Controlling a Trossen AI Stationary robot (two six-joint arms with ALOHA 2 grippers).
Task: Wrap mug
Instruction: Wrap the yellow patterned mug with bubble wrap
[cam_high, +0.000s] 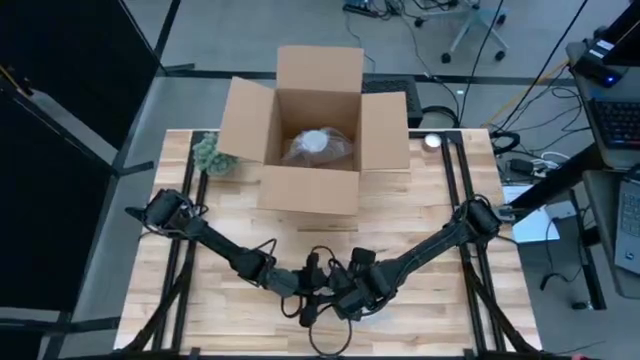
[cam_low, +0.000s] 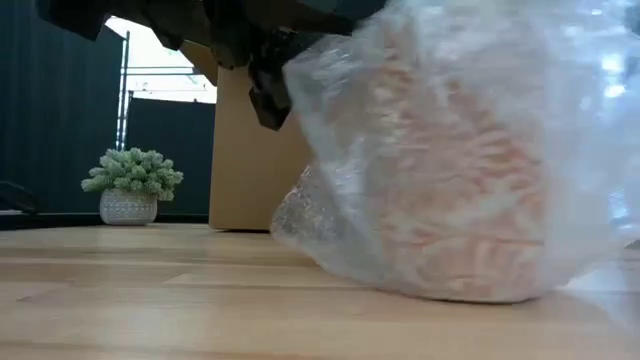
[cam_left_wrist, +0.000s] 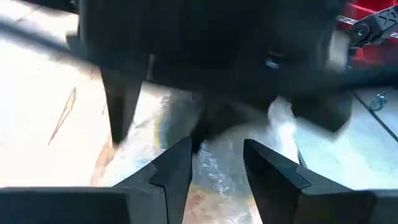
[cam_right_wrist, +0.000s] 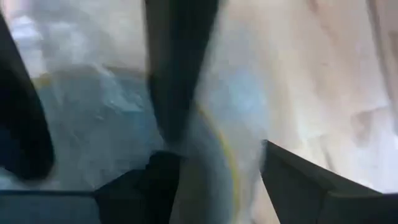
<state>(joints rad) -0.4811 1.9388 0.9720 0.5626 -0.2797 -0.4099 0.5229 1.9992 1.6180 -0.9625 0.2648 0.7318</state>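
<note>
An orange-toned mug (cam_low: 450, 200) stands on the wooden table, close to the low camera, inside a loose cover of clear bubble wrap (cam_low: 480, 70). Its bottom (cam_low: 450, 292) rests on the wood. Both arms meet over it at the table's near middle. My left gripper (cam_high: 316, 290) and my right gripper (cam_high: 348, 296) are side by side at the top of the bundle, each with wrap between its fingers. In the high view the arms hide most of the bundle. My left gripper has a bunched piece of the bubble wrap (cam_left_wrist: 214, 171) between its two fingers, at the upper part of the bundle. One layer or several, I cannot tell. The bundle stays on the table. My right gripper has a fold of the bubble wrap (cam_right_wrist: 214, 162) running between its two fingers, over the bundle. The wrap rises from the mug toward the fingers. The mug stands upright on the table below.
An open cardboard box (cam_high: 310, 185) stands at the far middle with a wrapped bundle (cam_high: 318, 146) inside. A small potted plant (cam_high: 212, 155) sits at the box's left, and a small white round thing (cam_high: 432, 141) at the far right. Bare wood lies to either side of the arms.
</note>
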